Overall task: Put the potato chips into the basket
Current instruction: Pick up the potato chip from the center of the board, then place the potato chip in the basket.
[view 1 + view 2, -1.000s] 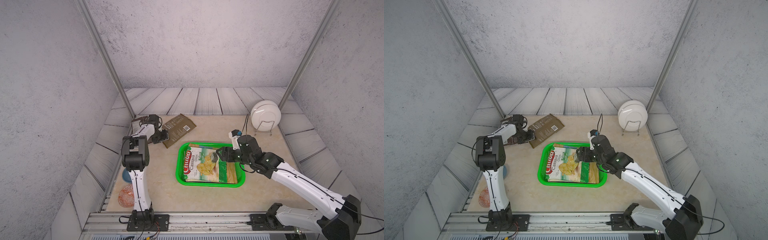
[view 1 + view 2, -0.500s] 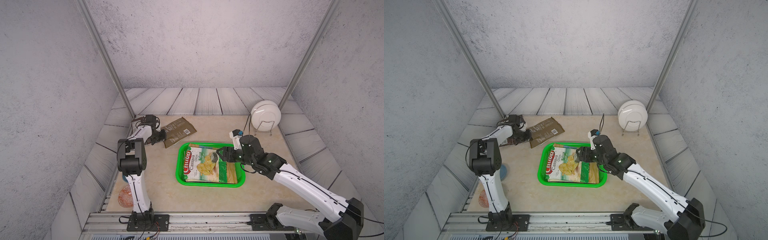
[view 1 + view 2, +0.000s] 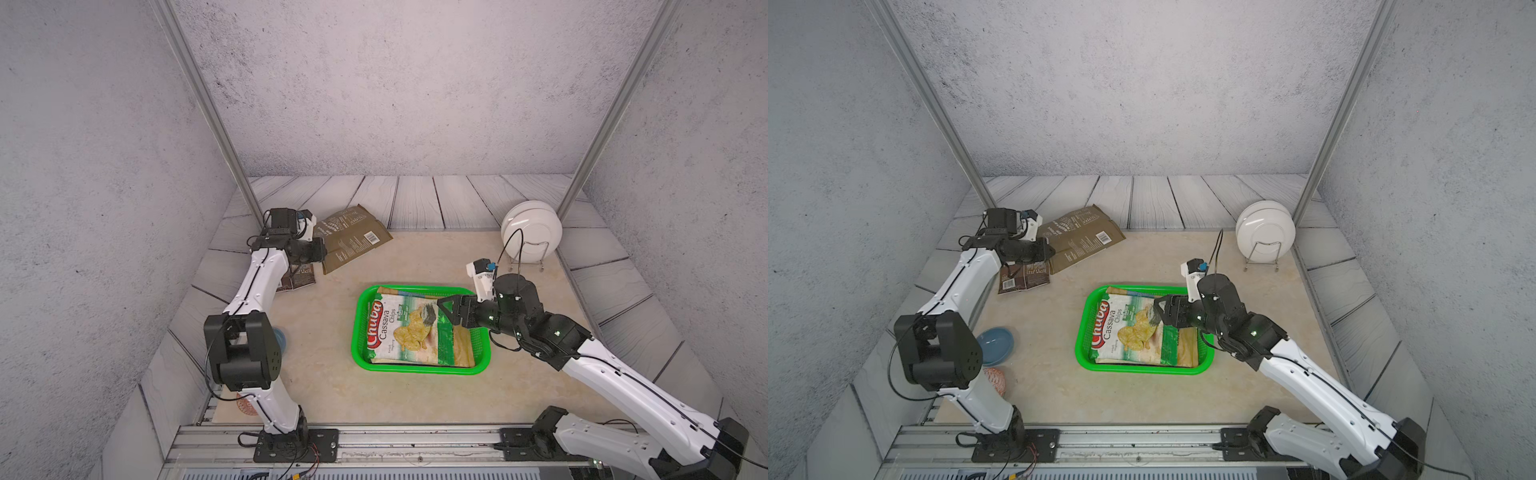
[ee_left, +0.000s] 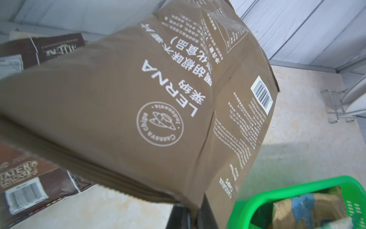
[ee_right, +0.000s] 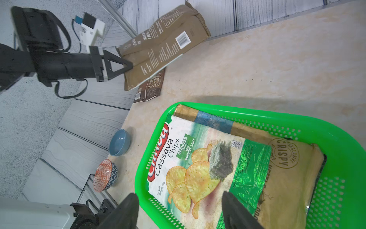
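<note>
- White plates [image 3: 532, 226] stand in a wire rack [image 3: 525, 259] at the far right of the bench [image 3: 415, 257]. A blue bowl [image 3: 994, 345] and an orange patterned bowl [image 5: 105, 175] sit by the left arm's base.
- The right gripper [image 3: 446, 309] hangs over the green basket [image 3: 415, 369], its jaws apart and holding nothing.
- The left gripper [image 5: 128, 66] has its jaws clamped on a corner of the olive-brown bag [image 3: 353, 239], at the far left outside the basket. A dark brown bag [image 3: 1025, 276] lies on the bench partly under it.
- In the basket, the Chuba bag [image 3: 399, 332] covers most of a tan bag [image 5: 285, 178].
- In a top view the left arm hides most of both bowls.
- The top bag reads "Chuba Cassava Chips, Seaweed", and the tan bag shows a "CRISPY" stamp. The olive-brown bag reads "LERNA" and "Cassava chips", and the dark brown one "LESS WASTE".
</note>
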Tool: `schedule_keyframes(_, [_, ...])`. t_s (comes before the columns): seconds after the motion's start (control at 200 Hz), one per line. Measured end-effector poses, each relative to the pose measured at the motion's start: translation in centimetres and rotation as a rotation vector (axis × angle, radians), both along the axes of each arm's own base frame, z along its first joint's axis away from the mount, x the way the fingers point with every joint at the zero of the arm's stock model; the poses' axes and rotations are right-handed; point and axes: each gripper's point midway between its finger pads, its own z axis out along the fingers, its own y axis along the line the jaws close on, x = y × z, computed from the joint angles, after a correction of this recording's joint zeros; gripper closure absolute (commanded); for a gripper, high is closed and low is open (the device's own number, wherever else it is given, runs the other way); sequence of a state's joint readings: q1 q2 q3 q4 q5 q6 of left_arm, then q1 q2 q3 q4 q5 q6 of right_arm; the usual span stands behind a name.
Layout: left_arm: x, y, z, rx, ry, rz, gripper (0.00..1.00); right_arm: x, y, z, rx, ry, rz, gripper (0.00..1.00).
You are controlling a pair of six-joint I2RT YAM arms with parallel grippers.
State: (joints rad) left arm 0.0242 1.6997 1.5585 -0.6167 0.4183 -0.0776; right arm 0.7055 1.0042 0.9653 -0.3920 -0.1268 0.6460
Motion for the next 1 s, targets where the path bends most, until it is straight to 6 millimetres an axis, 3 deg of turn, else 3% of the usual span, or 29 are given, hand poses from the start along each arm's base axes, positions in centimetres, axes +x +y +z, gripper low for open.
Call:
schedule_keyframes(0.24, [-5.6,-3.1,7.0,-0.004,-0.095,-0.235,1.00,-0.7,-2.2,-0.5,-0.091,0.006,-0.038,0.30])
schedule_keyframes(0.385, [-10.8,-6.9,8.3,-0.015,-0.095,-0.437,1.00,-0.7,-4.2,-0.3,-0.159,0.010,-0.091,0.29])
schedule_keyframes(0.49, [-14.7,-10.2,7.1,-0.013,-0.067,-0.592,1.00,-0.8,-5.8,0.6,-0.192,-0.004,-0.137,0.30])
schedule_keyframes(0.641, [-19.2,-13.6,3.5,-0.030,0.024,-0.747,1.00,-1.5,-8.3,2.8,-0.194,-0.070,-0.206,0.32])
schedule_keyframes(0.806, [-20.9,-15.3,0.0,-0.029,0.084,-0.805,1.00,-2.2,-9.5,3.9,-0.175,-0.111,-0.237,0.32])
schedule_keyframes(0.996, [-21.5,-17.2,-2.8,-0.009,0.097,-0.825,1.00,-2.1,-9.4,2.5,-0.194,-0.080,-0.233,0.32])
